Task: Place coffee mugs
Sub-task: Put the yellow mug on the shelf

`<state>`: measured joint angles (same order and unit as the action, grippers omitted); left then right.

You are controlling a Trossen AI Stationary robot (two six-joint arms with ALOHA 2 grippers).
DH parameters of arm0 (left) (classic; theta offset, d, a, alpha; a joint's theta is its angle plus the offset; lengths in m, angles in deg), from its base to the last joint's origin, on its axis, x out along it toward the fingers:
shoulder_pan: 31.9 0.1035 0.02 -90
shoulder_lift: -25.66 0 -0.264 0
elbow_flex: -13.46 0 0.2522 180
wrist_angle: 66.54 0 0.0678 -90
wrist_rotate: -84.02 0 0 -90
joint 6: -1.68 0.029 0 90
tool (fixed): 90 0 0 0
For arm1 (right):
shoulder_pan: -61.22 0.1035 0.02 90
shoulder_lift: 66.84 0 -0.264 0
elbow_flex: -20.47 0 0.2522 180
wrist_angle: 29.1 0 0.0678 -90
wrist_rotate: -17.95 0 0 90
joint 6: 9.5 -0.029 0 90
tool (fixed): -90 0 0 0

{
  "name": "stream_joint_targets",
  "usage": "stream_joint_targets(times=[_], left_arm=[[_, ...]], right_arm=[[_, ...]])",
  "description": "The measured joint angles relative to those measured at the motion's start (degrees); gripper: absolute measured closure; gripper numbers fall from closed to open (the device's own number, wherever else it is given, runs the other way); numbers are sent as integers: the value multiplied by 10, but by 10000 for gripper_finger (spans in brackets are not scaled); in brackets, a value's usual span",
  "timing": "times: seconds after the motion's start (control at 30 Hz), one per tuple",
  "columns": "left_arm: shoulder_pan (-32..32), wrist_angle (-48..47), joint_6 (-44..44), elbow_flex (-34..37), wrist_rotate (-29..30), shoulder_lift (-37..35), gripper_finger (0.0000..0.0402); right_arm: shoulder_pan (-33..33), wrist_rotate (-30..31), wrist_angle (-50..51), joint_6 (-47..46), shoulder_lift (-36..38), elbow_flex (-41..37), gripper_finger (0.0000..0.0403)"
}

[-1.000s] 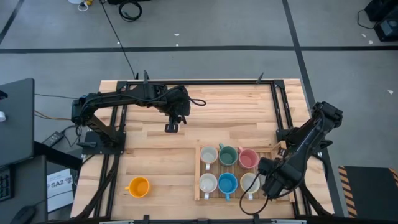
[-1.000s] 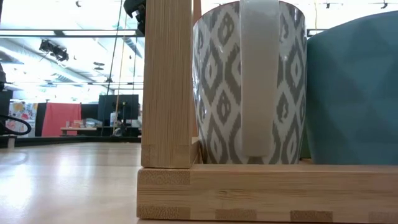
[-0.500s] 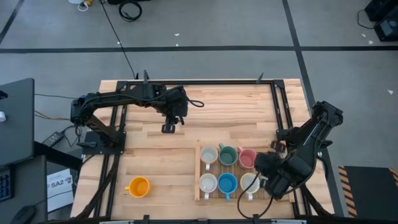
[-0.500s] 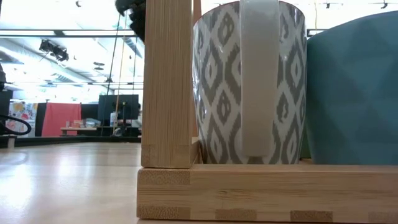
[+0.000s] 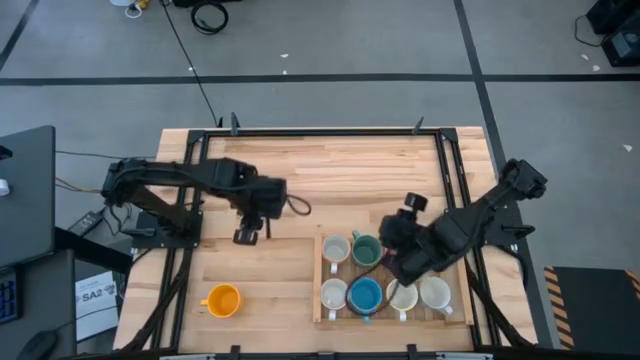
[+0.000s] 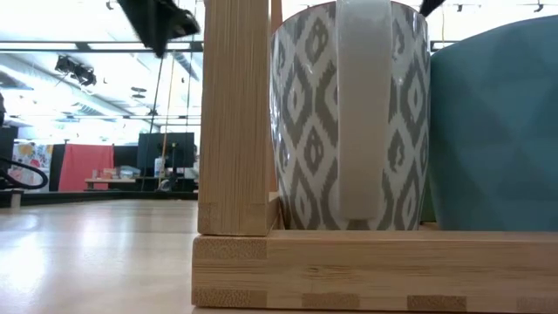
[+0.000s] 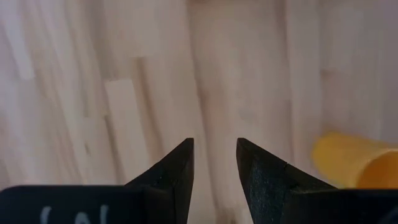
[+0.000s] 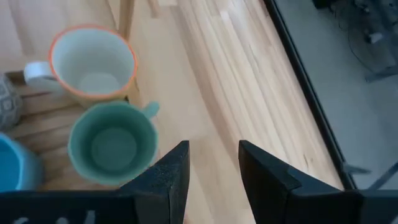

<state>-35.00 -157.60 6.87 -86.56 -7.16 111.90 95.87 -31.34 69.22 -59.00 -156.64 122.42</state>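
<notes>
Change: left gripper [image 5: 245, 236] has been swung from mid-table toward orange mug [image 5: 222, 300], jaws narrowly apart, empty | right gripper [image 8: 209, 163] has been carried over wooden tray [image 5: 320, 300], slightly parted, empty | orange mug outside tray, likely next.

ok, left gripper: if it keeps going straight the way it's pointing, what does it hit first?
Likely the bare wooden table. The left gripper, jaws open and empty, looks down at bare planks. The orange mug sits off to the side of that line, so probably missed, though depth is unclear.
</notes>
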Motion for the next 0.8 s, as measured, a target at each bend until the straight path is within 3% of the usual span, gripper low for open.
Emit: stream_joint_targets(times=[0.43,0.6,0.8], left_arm=[[-174,-58,-219,0,1,-17,274],[-255,-57,-335,0,4,-17,273],[-342,-57,-458,0,52,-17,273]], right_arm=[[-90,-103,-182,238,0,0,260],[-100,-121,-209,288,0,0,260],[-104,-123,-221,302,0,0,260]])
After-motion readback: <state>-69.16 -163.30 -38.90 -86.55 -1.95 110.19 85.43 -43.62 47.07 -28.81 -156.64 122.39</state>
